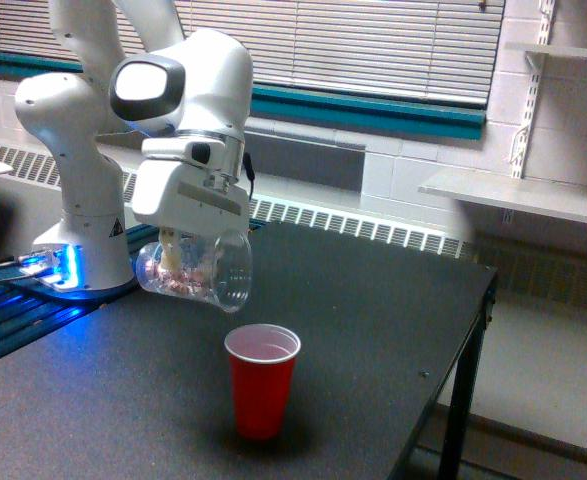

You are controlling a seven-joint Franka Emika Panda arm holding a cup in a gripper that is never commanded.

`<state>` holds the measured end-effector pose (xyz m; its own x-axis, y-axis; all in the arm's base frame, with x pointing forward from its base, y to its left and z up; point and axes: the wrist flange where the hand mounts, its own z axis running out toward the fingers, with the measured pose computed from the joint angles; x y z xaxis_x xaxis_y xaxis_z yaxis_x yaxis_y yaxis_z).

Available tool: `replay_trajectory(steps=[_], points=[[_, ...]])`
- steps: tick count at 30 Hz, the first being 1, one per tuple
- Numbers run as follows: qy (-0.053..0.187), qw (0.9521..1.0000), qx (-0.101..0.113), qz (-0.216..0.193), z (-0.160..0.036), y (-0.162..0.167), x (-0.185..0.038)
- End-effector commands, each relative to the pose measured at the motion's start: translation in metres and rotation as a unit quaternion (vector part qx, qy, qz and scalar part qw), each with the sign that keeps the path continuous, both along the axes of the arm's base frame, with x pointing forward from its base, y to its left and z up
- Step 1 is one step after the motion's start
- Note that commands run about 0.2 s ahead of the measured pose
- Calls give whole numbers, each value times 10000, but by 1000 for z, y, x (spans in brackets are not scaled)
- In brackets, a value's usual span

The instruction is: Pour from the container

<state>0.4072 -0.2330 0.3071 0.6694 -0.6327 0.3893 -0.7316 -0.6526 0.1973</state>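
On the dark table (373, 300), my gripper (188, 250) clamps the tilted clear container (195, 270) above the red cup (261, 380). Its fingertips blur behind the plastic; pinkish pieces (178, 285) lie inside.

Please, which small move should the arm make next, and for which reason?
Probably tip the clear container a little further, mouth downward. It lies nearly on its side in the gripper, its mouth just above and to the exterior view's left of the red cup, and the pinkish pieces sit inside it.
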Motion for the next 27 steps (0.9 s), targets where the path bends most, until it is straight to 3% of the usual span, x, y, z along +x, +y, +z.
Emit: replay_trajectory(steps=[1, 14, 27], points=[[161, 9994, -97, 290, -2, 5, 11], [491, 9969, -148, 595, -9, 18, 15], [889, 9923, -367, 776, 3, 17, 21]])
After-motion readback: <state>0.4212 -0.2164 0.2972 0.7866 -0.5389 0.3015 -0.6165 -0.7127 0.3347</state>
